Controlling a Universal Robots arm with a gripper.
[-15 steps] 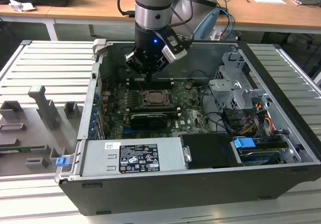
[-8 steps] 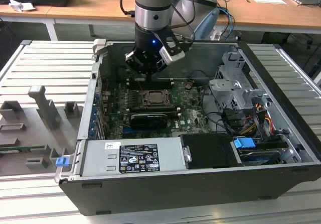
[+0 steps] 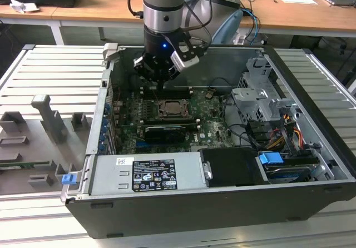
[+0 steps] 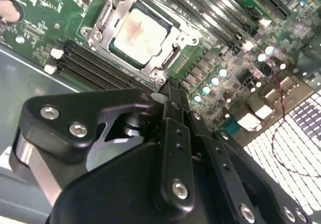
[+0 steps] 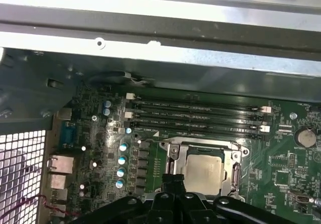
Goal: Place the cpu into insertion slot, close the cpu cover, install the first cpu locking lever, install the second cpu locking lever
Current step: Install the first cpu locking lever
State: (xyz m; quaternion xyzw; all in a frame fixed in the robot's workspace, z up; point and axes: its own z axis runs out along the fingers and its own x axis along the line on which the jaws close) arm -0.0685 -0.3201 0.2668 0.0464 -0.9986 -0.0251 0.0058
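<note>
A robotics workshop: an open dark metal computer case (image 3: 222, 212) on a ribbed aluminium bench (image 3: 50, 75); cluttered wooden desks (image 3: 295, 15) behind.

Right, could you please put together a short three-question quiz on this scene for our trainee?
1. True or false: the cpu is held in the gripper.
2. Which is the gripper nearest? A) the power supply B) the cpu C) the drive cage
3. Is the cover raised, or down over the cpu?

Key: 1 false, the cpu lies on the board under the cover; 2 B; 3 down.
</note>
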